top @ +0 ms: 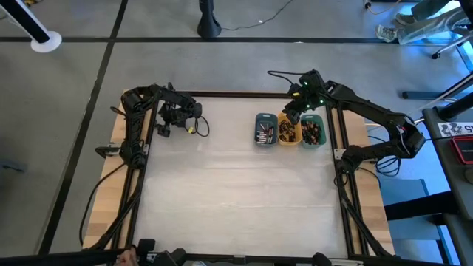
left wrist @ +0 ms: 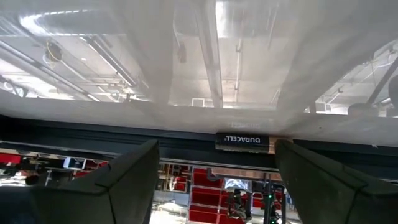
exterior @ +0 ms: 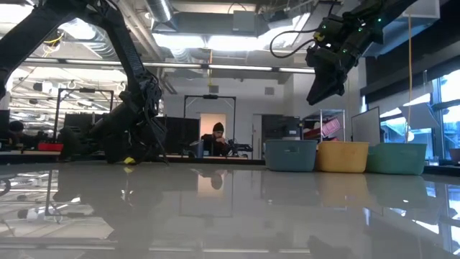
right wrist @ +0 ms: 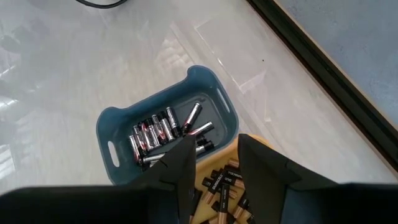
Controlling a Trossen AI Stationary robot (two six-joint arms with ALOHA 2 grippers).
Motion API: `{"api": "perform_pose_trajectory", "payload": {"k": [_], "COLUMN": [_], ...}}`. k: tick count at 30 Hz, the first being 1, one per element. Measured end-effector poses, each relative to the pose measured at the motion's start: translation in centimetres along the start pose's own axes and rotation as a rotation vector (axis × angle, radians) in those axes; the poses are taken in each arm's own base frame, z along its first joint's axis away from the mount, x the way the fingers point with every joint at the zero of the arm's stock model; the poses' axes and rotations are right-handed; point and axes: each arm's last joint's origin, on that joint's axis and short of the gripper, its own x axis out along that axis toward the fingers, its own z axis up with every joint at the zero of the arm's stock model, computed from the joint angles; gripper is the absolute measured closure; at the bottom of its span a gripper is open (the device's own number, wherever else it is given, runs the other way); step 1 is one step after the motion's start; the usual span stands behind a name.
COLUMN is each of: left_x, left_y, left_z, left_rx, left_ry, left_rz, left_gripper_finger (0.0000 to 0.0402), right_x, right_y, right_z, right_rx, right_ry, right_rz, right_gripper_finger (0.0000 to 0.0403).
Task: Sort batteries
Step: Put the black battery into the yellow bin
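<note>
Hovering my right gripper [right wrist: 214, 163] over the orange tray [top: 288, 131] — jaws part-open, empty — I hold it still; left gripper [top: 174, 118] waits wide open.

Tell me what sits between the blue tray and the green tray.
The orange tray, holding dark batteries, sits between the blue tray and green tray; the high view shows it.

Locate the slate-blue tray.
In the high view, the slate-blue tray sits toward the table's far right, leftmost of three trays, touching the orange tray, batteries inside.
</note>
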Motion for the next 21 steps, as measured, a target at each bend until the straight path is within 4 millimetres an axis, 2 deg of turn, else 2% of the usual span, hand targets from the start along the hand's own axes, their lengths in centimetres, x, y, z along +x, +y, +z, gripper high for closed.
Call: {"api": "perform_pose_trajectory", "payload": {"k": [16, 21], "left_x": [0.05, -0.16], "left_y": [0.00, 0.05], "left_z": [-0.03, -0.23], "left_rx": [-0.023, 0.027], "left_ry": [0.001, 0.027], "left_rz": [-0.005, 0.003], "left_gripper_finger": [0.0091, 0.0091], "right_x": [0.00, 0.00], "right_y": [0.00, 0.02], "right_z": [-0.01, -0.10], "right_rx": [0.000, 0.003], "right_ry": [0.001, 0.010], "right_rz": [0.000, 0.001], "right_gripper_finger": [0.0281, 0.0281]}}
